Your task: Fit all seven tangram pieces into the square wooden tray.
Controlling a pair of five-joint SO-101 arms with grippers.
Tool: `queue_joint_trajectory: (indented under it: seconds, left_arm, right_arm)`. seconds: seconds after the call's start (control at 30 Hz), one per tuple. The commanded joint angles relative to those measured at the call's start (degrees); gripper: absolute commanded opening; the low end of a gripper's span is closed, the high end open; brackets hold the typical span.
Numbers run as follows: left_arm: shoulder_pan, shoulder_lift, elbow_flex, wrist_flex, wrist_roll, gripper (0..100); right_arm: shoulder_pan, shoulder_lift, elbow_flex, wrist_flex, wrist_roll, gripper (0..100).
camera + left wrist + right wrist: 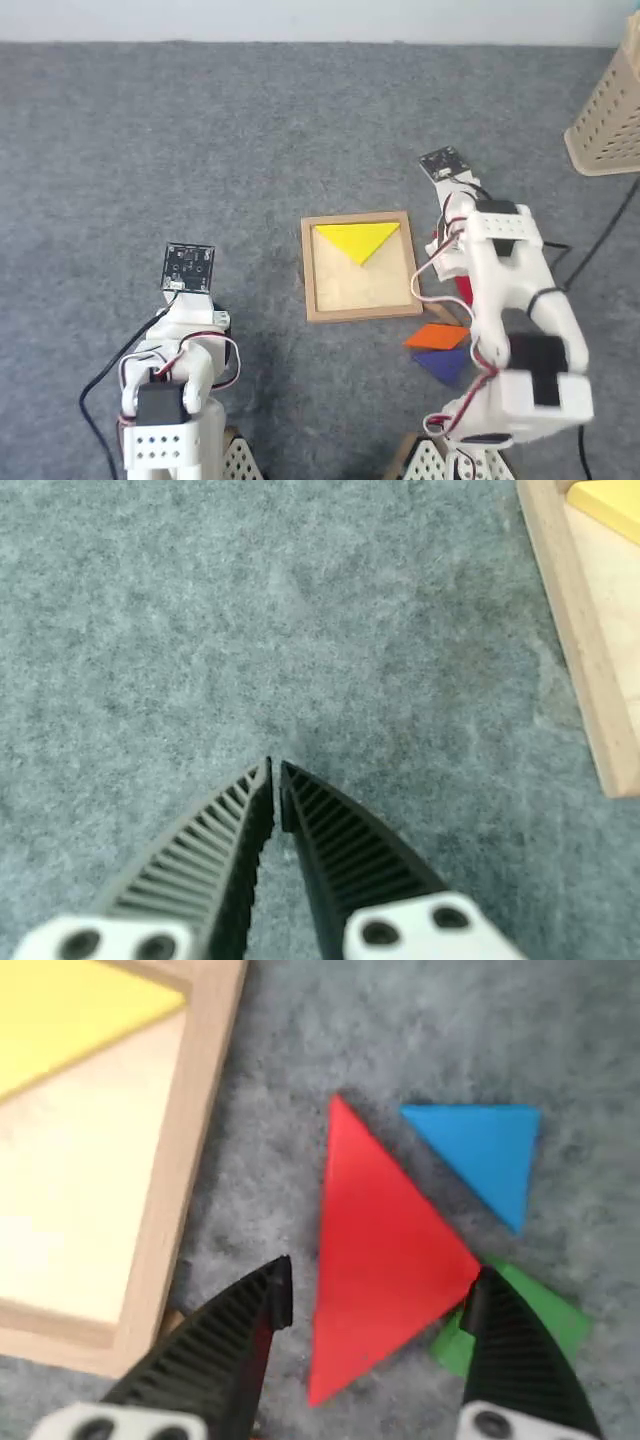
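Your right gripper hangs with its black fingers spread wide, one on each side of the red triangle. One tip sits just off its long edge. The other is at its corner, where the green piece pokes out. Beyond the tips lies the blue triangle, a thin strip of carpet apart from the red. Outside the first finger runs the tray rim, with a band of carpet between. The yellow triangle lies inside, against the rim. Your left gripper has its fingers pressed tip to tip over open carpet, well apart from the tray edge. Orange and purple pieces touch near the tray corner.
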Motion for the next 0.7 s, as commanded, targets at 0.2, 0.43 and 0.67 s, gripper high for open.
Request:
queue_joint_trajectory:
  seconds: [0.2,0.43,0.67]
  left_arm:
    - [-0.1,-0.4,-0.3,0.4,0.4,1]
    - [-0.1,-0.4,-0.3,0.4,0.4,1]
    - [-0.1,-0.4,-0.3,0.4,0.4,1]
  right_arm:
    - [2.8,6.5,-7.2,0.1,1.1,27.8]
    - [2.6,7.3,-7.2,0.3,1.1,27.5]
    - [2.5,8.7,-7.2,0.6,1.1,19.2]
